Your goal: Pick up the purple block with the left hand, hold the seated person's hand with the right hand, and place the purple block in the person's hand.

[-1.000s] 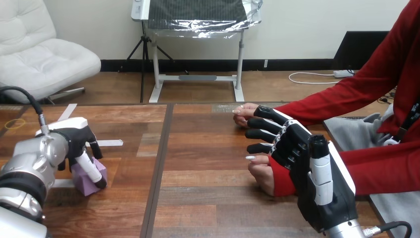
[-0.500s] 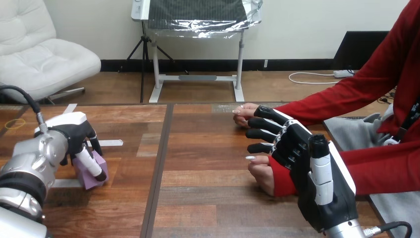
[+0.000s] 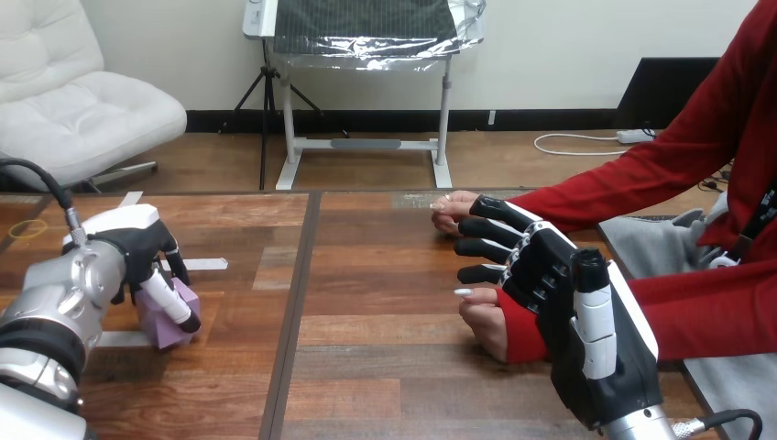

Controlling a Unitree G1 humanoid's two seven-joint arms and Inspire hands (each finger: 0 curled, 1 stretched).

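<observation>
Curling round the purple rectangular block [image 3: 169, 323] near the tabletop's [image 3: 385, 357] left edge, the left hand [image 3: 137, 249] is readying a lift; the straight-fingered right hand [image 3: 550, 275] is held in the air above the table.

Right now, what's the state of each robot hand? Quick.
Left robot hand: closed round the purple block.
Right robot hand: open, fingers stretched in the air, not curled round the person's hand.

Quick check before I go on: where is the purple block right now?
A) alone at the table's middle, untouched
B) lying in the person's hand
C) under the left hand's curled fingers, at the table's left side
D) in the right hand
C: the left hand has its fingers curled round the purple block at the left side of the wooden table.
</observation>
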